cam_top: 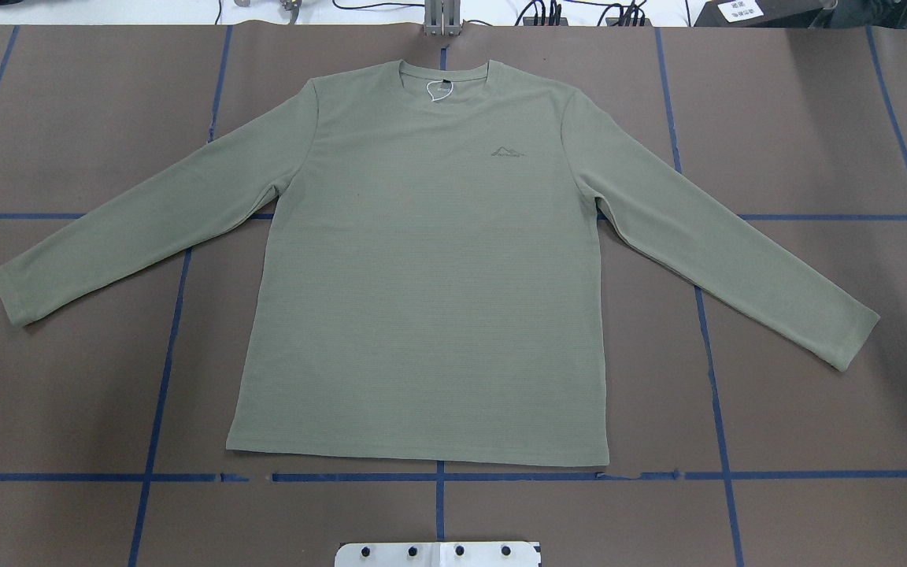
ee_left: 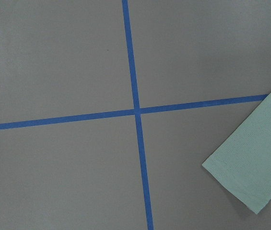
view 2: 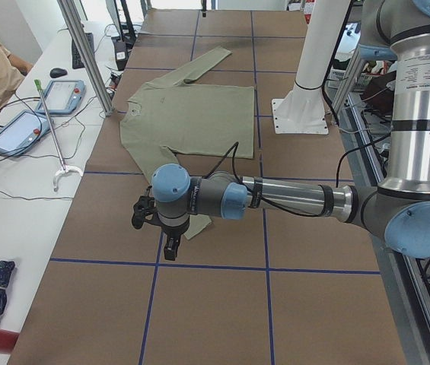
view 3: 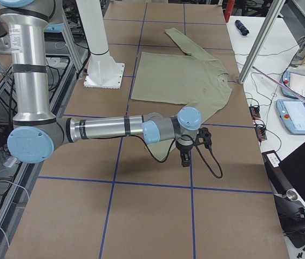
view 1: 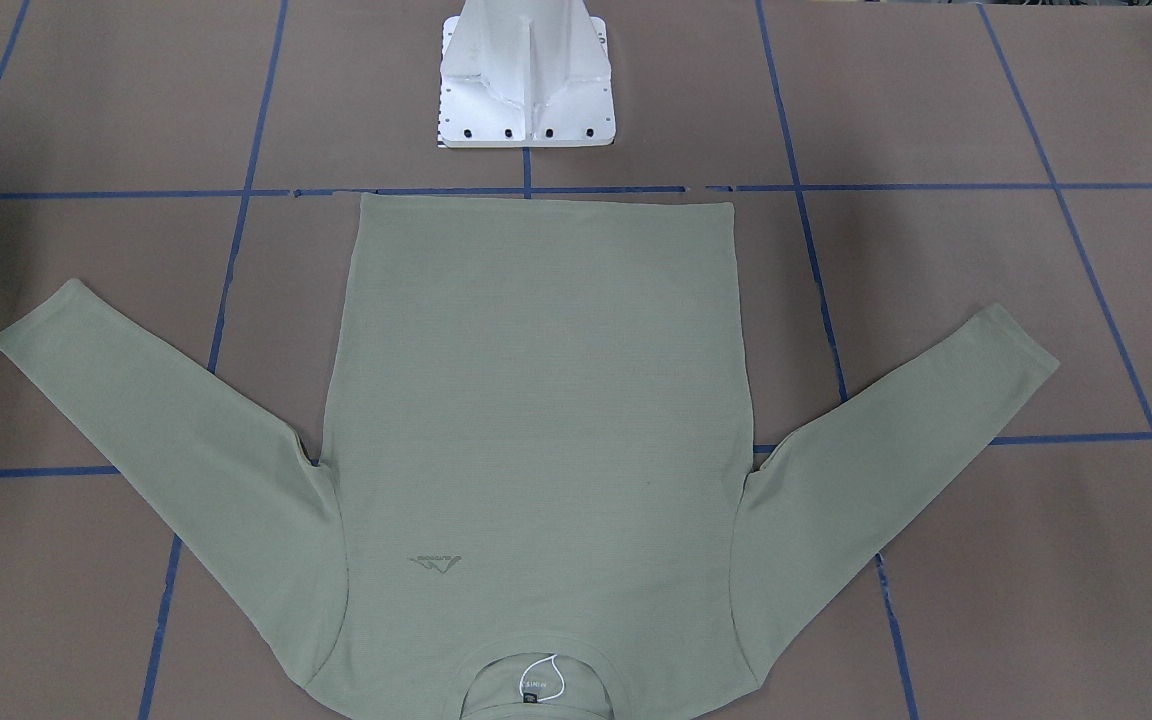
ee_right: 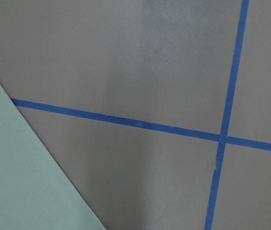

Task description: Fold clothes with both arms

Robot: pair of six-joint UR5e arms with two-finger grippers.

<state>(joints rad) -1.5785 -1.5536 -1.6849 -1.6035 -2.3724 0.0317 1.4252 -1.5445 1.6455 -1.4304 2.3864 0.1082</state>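
Brown table (cam_top: 68,394) gridded with blue tape (cam_top: 343,477): folding is not yet beginning.
The shirt (cam_top: 422,260) is lying flat and face-up across the centre of the overhead view, with its sleeves spreading toward the lower left and lower right and no fold showing. The left gripper (view 2: 170,251) is hovering by one cuff at mid-frame of the left side view. The right gripper (view 3: 185,158) is hovering by the other sleeve. Neither seems to be touching cloth, and their opening cannot be told. Judging by this, every fold is remaining.
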